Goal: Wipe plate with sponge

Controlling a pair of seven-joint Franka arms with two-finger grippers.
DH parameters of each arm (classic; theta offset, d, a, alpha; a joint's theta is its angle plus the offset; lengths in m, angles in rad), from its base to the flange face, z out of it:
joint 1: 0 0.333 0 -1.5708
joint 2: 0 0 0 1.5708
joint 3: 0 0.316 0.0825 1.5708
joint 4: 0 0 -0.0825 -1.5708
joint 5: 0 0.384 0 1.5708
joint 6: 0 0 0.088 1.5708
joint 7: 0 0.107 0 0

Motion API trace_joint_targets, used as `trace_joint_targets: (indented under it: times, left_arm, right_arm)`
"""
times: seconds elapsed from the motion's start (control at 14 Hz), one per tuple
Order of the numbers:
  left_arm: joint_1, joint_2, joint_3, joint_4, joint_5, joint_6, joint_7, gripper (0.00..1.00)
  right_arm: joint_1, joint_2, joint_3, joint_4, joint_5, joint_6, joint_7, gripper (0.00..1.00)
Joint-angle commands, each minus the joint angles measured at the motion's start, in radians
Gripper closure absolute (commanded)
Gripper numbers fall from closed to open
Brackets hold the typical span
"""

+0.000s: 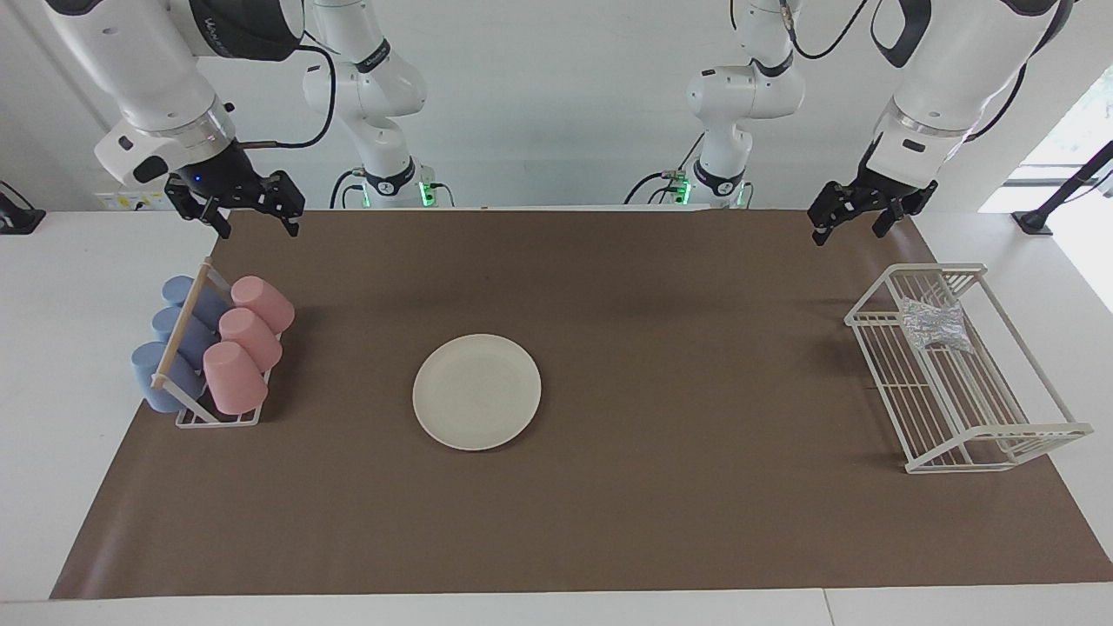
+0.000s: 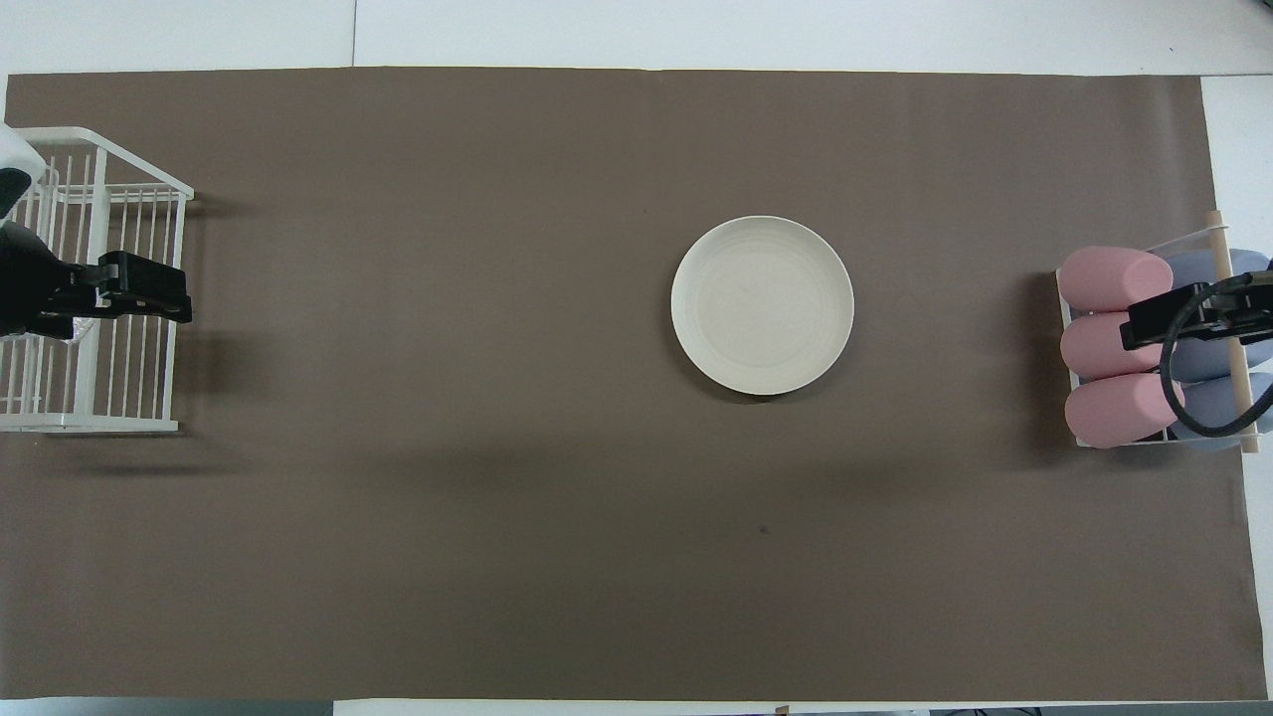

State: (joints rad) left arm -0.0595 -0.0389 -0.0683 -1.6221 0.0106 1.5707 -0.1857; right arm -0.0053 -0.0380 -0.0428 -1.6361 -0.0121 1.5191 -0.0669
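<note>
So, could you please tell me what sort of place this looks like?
Probably a robotics lab staged as a dishwashing station: a plate on a brown mat, a cup rack, and a wire basket holding a sponge.

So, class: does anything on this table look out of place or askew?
Nothing stands out. The silvery mesh sponge lies in the white wire basket, the round cream plate sits flat on the brown mat.

Pink cups (image 1: 248,339) and blue cups (image 1: 178,335) fill a rack (image 1: 217,416); a wire basket (image 1: 983,435) stands well apart.
</note>
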Motion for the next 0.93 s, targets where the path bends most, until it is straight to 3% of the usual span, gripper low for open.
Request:
trace_joint_targets:
  times: [0.0, 0.43, 0.85]
  left_arm:
    - [0.001, -0.006, 0.005, 0.001, -0.009, -0.011, 0.008, 0.00]
    - [-0.006, -0.004, 0.004, 0.005, -0.009, 0.003, 0.006, 0.00]
    - [-0.013, -0.007, -0.013, 0.008, -0.009, 0.008, -0.001, 0.00]
  right_arm:
    - [-0.002, -0.020, 0.006, -0.025, -0.006, 0.029, -0.010, 0.00]
    - [-0.002, -0.020, 0.017, -0.025, -0.006, 0.029, 0.018, 0.00]
    - [-0.002, -0.020, 0.052, -0.025, -0.006, 0.020, 0.352, 0.00]
